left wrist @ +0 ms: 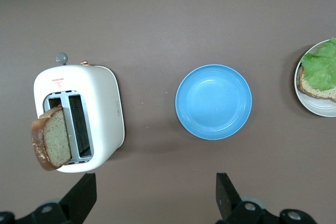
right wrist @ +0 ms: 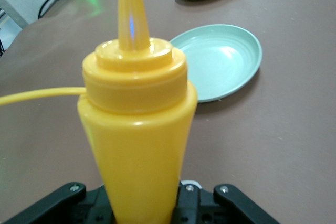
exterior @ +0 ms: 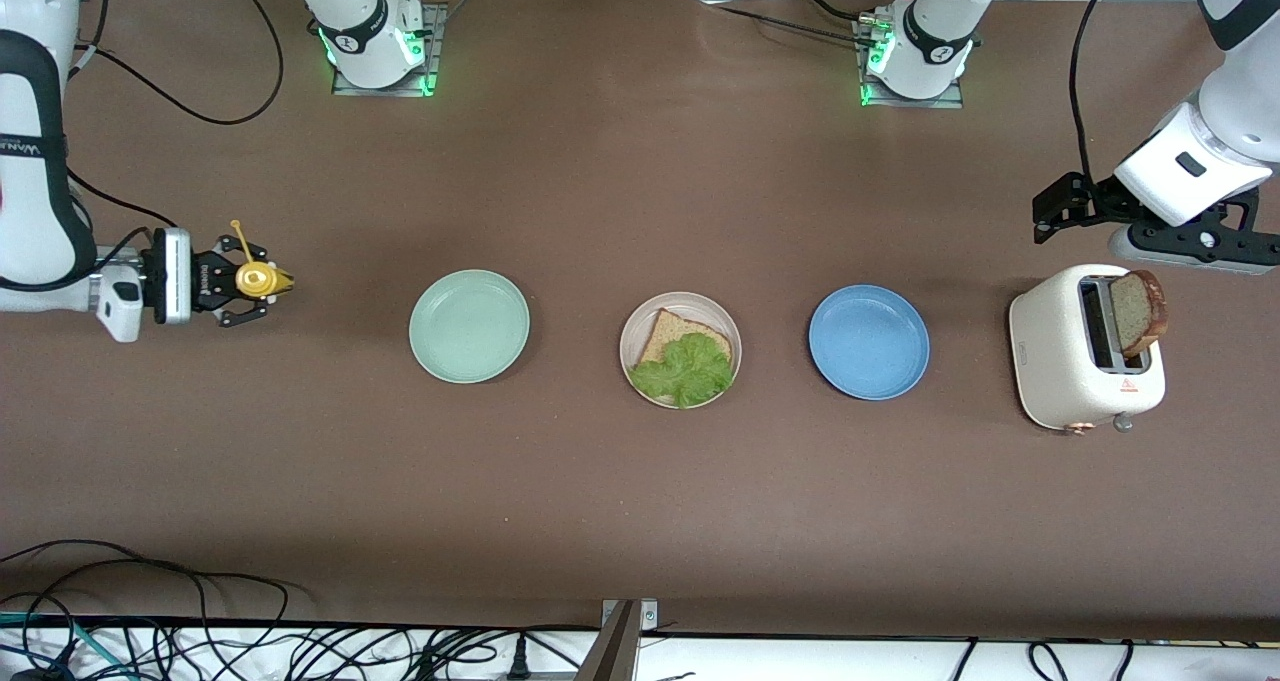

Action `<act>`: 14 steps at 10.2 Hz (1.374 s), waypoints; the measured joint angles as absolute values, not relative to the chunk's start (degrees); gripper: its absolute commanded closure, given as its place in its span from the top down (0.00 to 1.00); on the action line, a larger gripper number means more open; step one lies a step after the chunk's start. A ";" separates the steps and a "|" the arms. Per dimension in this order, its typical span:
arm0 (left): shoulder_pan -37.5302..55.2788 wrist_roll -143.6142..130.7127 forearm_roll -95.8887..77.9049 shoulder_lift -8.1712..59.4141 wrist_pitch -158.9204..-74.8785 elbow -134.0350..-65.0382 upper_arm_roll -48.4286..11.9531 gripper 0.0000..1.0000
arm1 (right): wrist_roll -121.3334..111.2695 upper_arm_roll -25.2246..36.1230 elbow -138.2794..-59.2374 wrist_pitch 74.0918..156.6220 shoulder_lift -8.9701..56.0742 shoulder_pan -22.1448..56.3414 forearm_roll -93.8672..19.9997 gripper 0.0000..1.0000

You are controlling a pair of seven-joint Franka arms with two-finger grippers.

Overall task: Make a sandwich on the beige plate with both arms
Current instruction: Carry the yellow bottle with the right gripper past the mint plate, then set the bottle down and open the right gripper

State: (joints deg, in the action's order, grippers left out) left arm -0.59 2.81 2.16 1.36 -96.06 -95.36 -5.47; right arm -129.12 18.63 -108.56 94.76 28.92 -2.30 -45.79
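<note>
The left end effector (exterior: pixel 1050 211), fingers apart, is hovering near the white toaster (exterior: pixel 1075 361) — it should descend squarely onto the 1 protruding brown bread slice (exterior: pixel 1140 311); the right end effector (exterior: pixel 232 291) is clamping the yellow squeeze bottle (exterior: pixel 257 279).

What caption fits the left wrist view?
Open left gripper above toaster holding bread slice, blue plate beside it.
</note>
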 measured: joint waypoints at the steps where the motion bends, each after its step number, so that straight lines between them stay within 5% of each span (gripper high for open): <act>1: -0.60 2.81 2.16 1.36 -96.06 -95.36 -5.47 1.00 | -134.59 18.58 -109.88 95.16 30.45 -2.76 -47.86 0.00; 10: -0.60 2.80 2.16 1.36 -96.06 -95.37 -5.48 1.00 | -152.36 18.23 -110.72 95.13 39.12 -3.82 -58.30 0.00; 11: -0.60 2.81 2.16 1.36 -96.06 -95.37 -5.48 1.00 | -152.52 18.23 -110.72 95.04 39.17 -3.89 -58.46 0.17; 13: -0.61 2.81 2.16 1.37 -96.06 -95.37 -5.48 1.00 | -152.59 18.23 -110.75 94.96 39.25 -3.92 -58.78 0.78; 14: -0.61 2.81 2.16 1.37 -96.06 -95.37 -5.48 1.00 | -152.59 18.21 -110.78 94.96 39.45 -3.92 -59.22 0.96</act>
